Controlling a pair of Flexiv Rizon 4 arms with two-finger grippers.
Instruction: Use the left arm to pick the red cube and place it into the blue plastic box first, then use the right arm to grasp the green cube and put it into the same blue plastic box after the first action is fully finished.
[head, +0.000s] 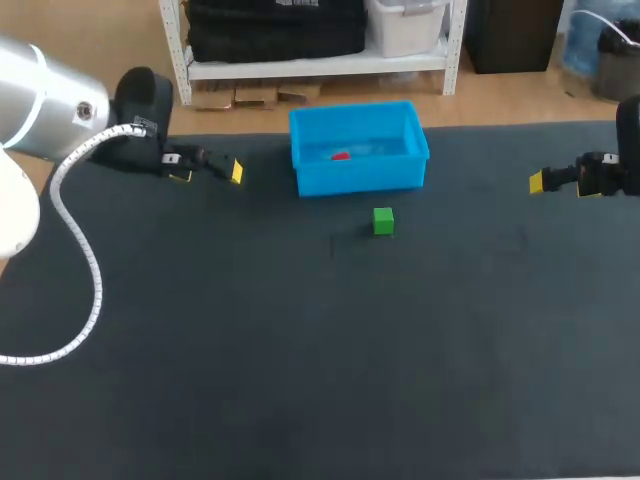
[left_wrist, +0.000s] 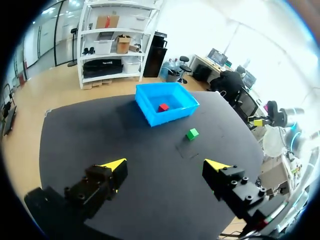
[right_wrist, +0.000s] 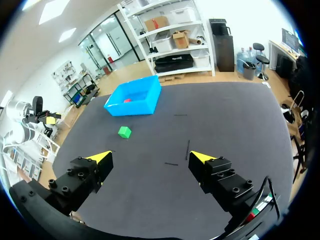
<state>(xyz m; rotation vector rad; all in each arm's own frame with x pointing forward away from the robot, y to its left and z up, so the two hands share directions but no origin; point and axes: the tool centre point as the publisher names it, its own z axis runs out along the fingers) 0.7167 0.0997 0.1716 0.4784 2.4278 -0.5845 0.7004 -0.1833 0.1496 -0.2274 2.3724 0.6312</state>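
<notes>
Cubes lay apart: the red cube sat inside the blue plastic box, so the first half looked done, while the green cube rested alone on the worktop. It lay well ahead of the right hand, more in line with one finger than midway between them, with the box just beyond it. Both the right and left hand stood wide open and empty, about equally far from the cube. The right hand would likely need to shift sideways as it advanced.

Glossy plastic box; table seemingly matt cloth.
</notes>
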